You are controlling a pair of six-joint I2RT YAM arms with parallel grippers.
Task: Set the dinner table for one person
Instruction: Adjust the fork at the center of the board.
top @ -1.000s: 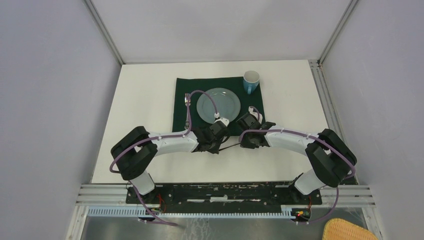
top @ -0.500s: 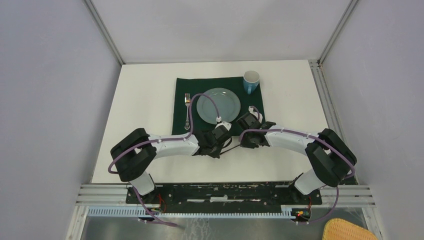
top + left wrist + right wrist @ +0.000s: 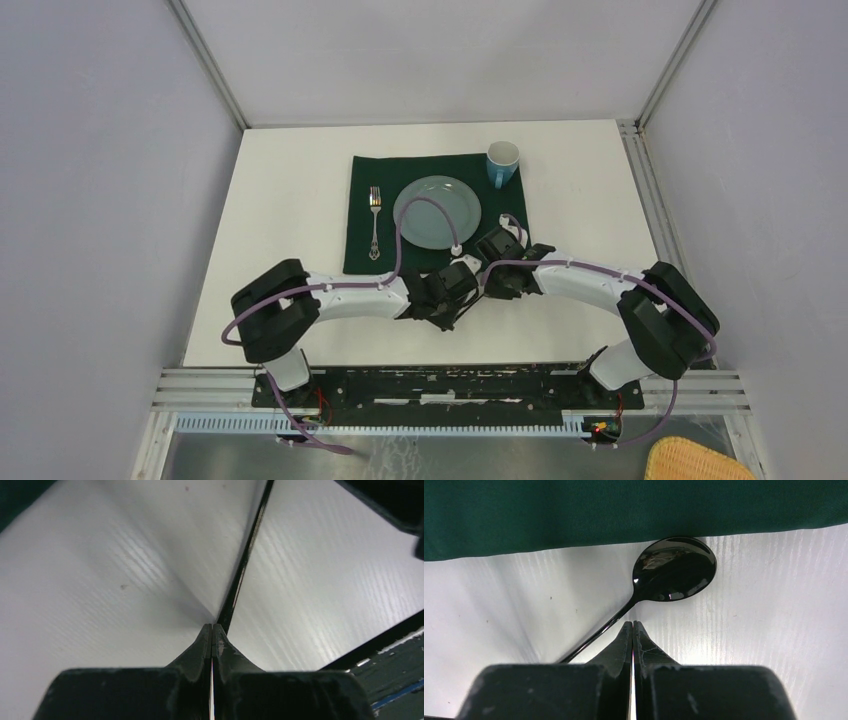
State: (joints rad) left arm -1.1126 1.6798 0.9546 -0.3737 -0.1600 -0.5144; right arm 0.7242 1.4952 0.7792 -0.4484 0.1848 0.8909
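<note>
On the white dinner table point(image 3: 290, 200), the black spoon point(image 3: 664, 572) lies just short of the green cloth point(image 3: 365, 170). Our 2 grippers bracket it lengthwise. The right gripper point(image 3: 632, 627), fingers pressed together, sits just behind the bowl. The left gripper point(image 3: 212, 632), likewise closed on nothing, meets the handle's tip.

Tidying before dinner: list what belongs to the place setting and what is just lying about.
Belongs to the job: dinner table, green cloth, plate, fork, blue mug, black spoon.
Lying about: wicker basket, off the table at the near right.
</note>
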